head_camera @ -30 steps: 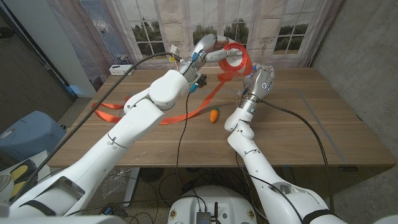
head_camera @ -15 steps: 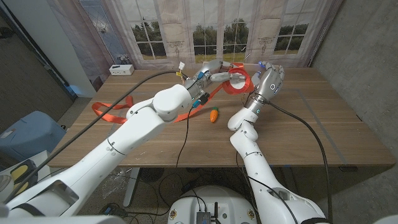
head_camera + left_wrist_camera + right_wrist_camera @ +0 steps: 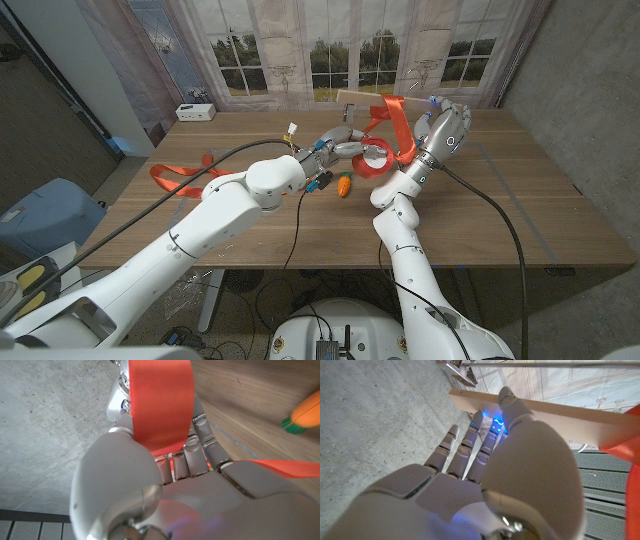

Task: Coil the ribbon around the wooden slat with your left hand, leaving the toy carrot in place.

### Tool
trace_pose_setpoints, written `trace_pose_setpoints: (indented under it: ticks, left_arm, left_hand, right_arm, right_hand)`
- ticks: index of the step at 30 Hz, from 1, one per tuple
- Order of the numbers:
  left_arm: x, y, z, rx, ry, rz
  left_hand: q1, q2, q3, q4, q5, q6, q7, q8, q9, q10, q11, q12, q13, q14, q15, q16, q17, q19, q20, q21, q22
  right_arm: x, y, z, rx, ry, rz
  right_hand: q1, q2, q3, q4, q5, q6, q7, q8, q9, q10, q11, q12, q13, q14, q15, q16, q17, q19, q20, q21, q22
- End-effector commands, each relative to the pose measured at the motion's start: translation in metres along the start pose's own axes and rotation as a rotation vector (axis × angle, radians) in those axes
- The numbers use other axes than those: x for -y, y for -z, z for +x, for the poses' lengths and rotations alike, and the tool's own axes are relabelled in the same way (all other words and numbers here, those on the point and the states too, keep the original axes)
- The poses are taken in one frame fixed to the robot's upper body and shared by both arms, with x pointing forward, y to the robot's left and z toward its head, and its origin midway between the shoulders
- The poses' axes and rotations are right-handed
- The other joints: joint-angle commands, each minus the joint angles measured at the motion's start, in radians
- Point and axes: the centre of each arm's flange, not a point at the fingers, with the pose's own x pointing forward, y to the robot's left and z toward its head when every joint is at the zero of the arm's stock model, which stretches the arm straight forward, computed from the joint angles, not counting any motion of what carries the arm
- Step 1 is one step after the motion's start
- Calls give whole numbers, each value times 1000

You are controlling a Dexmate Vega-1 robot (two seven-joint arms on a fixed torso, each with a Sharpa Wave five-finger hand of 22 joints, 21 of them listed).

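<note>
A: We see the ribbon (image 3: 388, 122) as a flat, bright orange band. Its upper part loops round the slat (image 3: 366, 96), a pale wooden bar held up above the tabletop (image 3: 500, 210) at the far side, and a ring of it hangs lower, at our left hand (image 3: 352, 150).

B: Agreed. From there it trails off across the tabletop to the robot's left, ending in a loose bend near the edge. In the left wrist view the band runs over the fingers (image 3: 200, 442) of our left hand, so we'd say that hand holds the ribbon.

A: And the right hand (image 3: 440, 135)? In the right wrist view its fingers (image 3: 465, 447) reach up to the slat, and the thumb lies against the wood. We take it as gripping the slat.

B: Yes, though the contact itself is hidden behind the back of the hand. How many turns the ribbon makes round the slat we cannot tell either; the band overlaps itself.

A: The carrot (image 3: 344, 185) lies on the tabletop, just beside our left forearm, near the hanging ring of ribbon but apart from it.

B: Further off, a small white box (image 3: 194, 111) sits at the far left corner. A black cable (image 3: 200, 165) runs along the left arm.
</note>
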Motion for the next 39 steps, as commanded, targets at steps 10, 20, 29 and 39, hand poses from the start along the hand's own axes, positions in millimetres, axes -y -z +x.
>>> trace_pose_setpoints:
  ticks: [10,20,29,39]
  left_arm:
    - [-17,58,-31,-206,-159,-38]
    - [-39,74,-55,-269,-327,-33]
    - [-68,76,-74,-283,-477,-11]
    - [-105,70,-83,-284,-615,20]
  left_hand:
    - [62,61,19,7,3,97,-10,-2,4,244,-230,-4,3,186,-200,5,5,6,-69,11,1]
    - [63,62,20,7,3,100,-8,-3,5,248,-229,-6,4,187,-201,5,5,5,-69,14,0]
    - [63,61,20,7,3,100,-9,-5,6,249,-230,-9,4,187,-200,4,5,5,-69,17,0]
    - [63,61,21,8,3,101,-8,-7,7,249,-229,-12,7,189,-200,5,6,2,-69,19,-1]
  right_arm:
    - [18,6,11,-40,71,55]
    - [24,9,14,-65,88,97]
    - [24,12,16,-89,94,144]
    - [34,2,12,-74,75,297]
  right_hand:
    - [-23,33,53,44,2,80,82,4,4,107,82,182,96,5,-76,5,9,13,0,10,2]
    - [-25,33,55,45,2,79,82,4,6,106,84,182,96,6,-75,2,7,12,3,10,2]
    - [-25,33,55,45,1,80,83,4,5,106,85,183,96,5,-72,2,10,11,4,10,2]
    - [-25,33,55,45,1,78,85,4,7,105,86,183,96,4,-71,3,14,11,5,11,3]
